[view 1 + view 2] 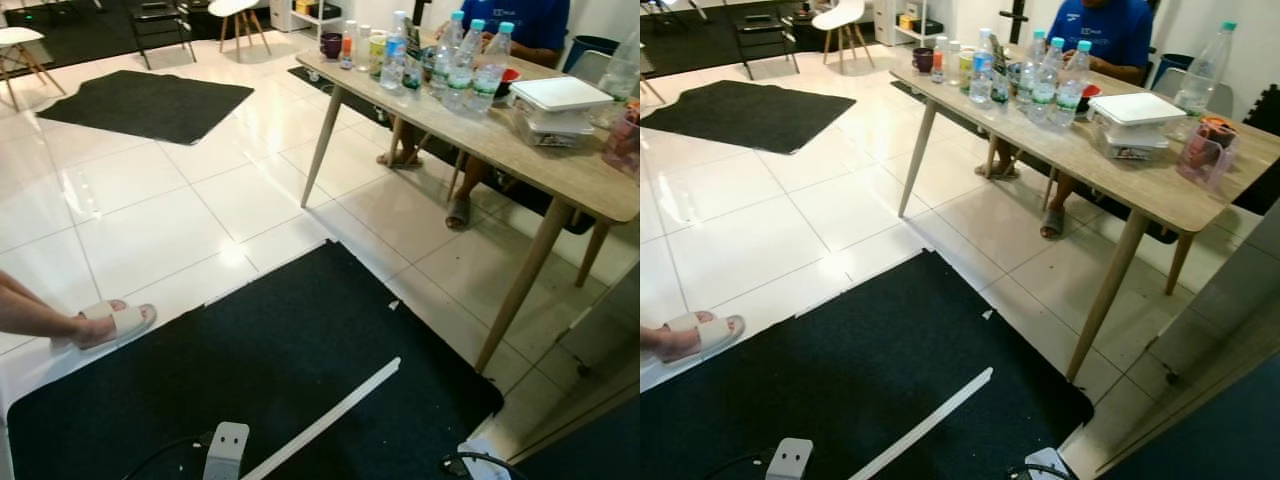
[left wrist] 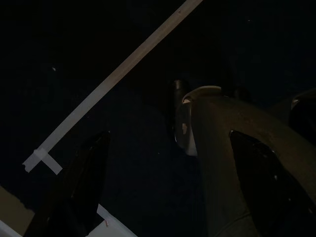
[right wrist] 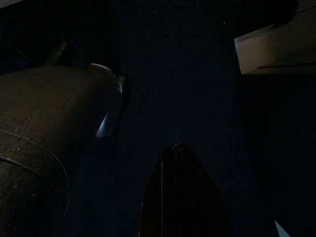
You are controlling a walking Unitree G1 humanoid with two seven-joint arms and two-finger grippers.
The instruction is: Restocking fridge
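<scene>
Left eye view: water bottles (image 1: 462, 55) labelled, print unreadable; both fingers' state indiscernible.

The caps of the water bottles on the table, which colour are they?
The bottle caps are light blue-green, clearest in the right eye view.

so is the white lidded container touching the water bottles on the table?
Apart. The right eye view shows bare tabletop between the white lidded container and the nearest of the water bottles on the table.
</scene>
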